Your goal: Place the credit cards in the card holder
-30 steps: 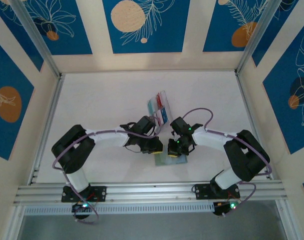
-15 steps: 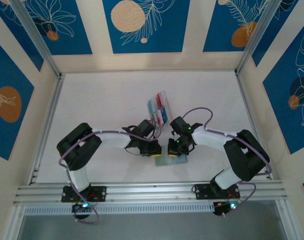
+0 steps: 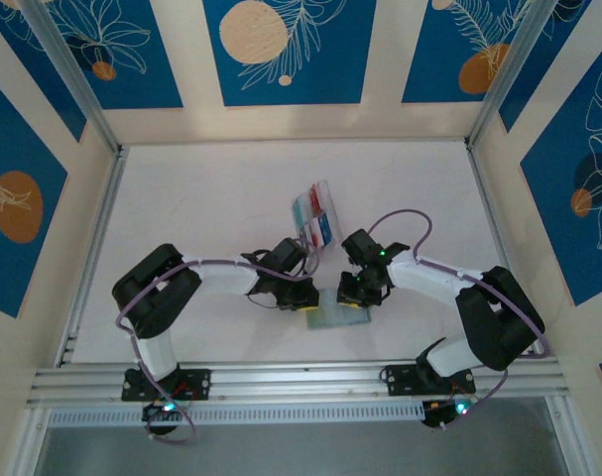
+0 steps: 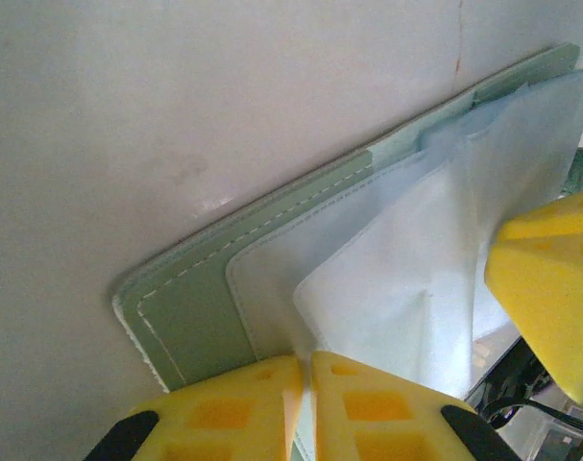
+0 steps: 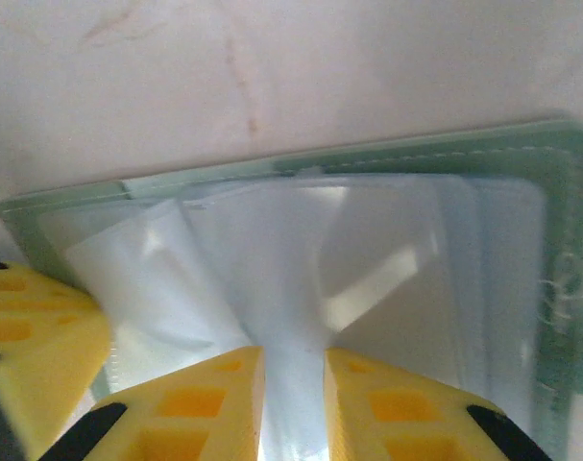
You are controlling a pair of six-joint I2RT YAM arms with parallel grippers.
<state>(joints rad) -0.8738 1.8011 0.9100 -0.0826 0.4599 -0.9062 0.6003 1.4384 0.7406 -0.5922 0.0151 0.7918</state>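
top external view: card holder [image 3: 338,317] lies open on the table [image 3: 201,208], between the two arms. left fingers [image 4: 233,408], nearly closed, pinch one of its clear sleeves; right fingers [image 5: 387,403] stand slightly apart with another sleeve between them. credit cards [image 3: 312,216] lie near, farther back.

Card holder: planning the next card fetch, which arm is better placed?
Right, probably. The left gripper pinches a clear sleeve of the card holder; the right gripper has its jaws slightly apart, with another sleeve between them.
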